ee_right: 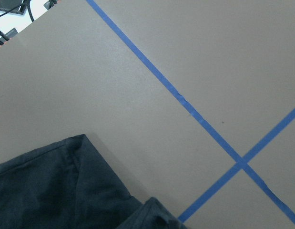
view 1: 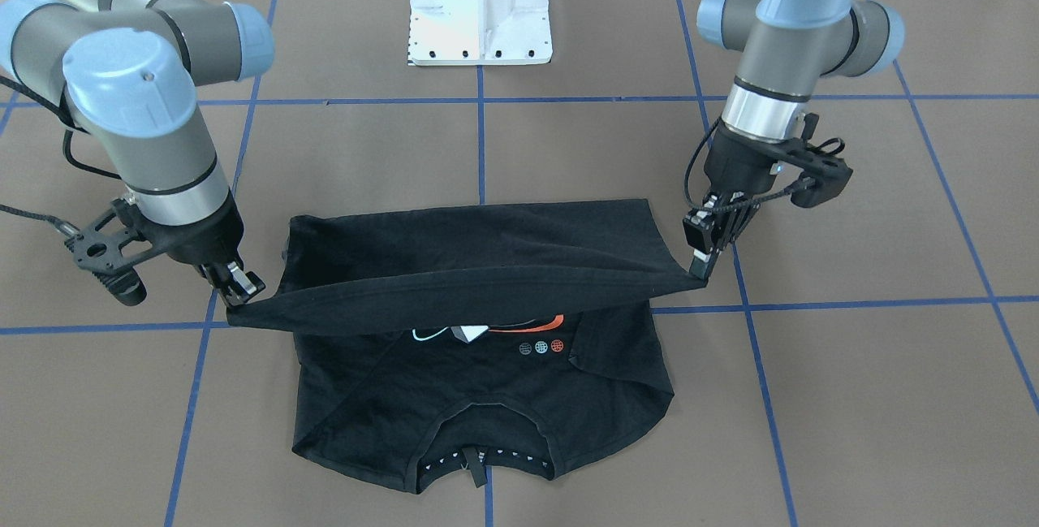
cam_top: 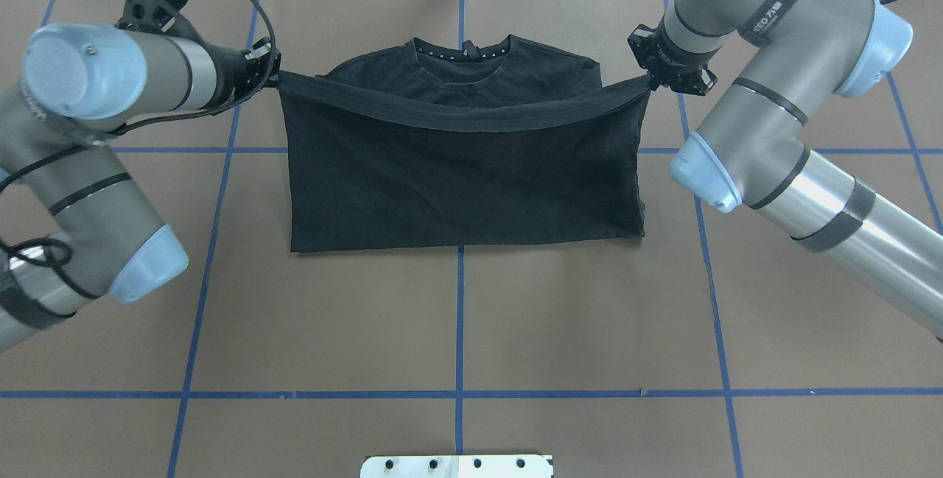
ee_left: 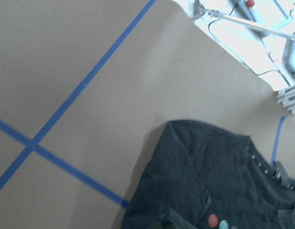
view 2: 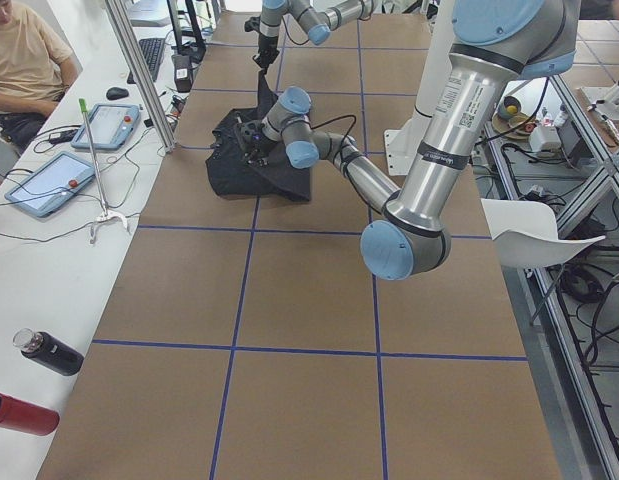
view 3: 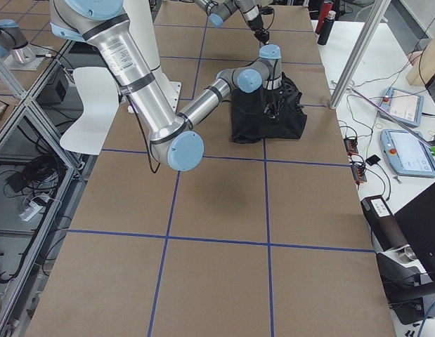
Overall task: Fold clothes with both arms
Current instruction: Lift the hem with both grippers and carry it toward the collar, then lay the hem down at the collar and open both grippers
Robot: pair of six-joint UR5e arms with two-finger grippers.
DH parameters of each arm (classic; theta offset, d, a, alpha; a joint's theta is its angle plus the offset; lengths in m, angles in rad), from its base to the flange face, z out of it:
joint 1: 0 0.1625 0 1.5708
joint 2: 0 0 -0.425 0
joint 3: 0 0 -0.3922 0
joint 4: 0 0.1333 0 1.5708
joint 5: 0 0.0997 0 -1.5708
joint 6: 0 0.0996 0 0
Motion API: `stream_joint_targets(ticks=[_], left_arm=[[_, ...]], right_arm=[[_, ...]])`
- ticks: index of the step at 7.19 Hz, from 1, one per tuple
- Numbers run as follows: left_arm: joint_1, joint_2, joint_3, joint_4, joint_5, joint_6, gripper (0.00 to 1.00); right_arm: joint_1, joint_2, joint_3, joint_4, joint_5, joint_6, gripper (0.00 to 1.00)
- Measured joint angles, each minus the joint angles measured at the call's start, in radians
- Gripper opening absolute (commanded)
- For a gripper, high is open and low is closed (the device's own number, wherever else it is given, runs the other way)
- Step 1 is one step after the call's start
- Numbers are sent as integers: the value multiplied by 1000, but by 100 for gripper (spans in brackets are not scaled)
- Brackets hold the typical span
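Well, left gripper (view 1: 704, 257) and right gripper (view 1: 241, 290) each pinch a hem corner of the T-shirt (view 1: 487, 243), stretched taut short of its collar (view 1: 519, 466) (print lettering mostly hidden).

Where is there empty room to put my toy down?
The wide brown table between the T-shirt and the white base is bare. It is crowded where the left gripper and right gripper hold the T-shirt's edge up.

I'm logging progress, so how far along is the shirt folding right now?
Done: the sleeves look tucked in across the shirt. In hand: the left gripper and right gripper pinch the corners of the hem, raised and stretched above the print. Left: lay the hem by the collar and let go.
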Motion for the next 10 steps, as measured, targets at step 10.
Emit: stream_joint_targets(ticks=[10], left_arm=[[-6,-80,440,-407,128,-11,8]], right_arm=[[-23,184,-449,254,-128,-20,0]])
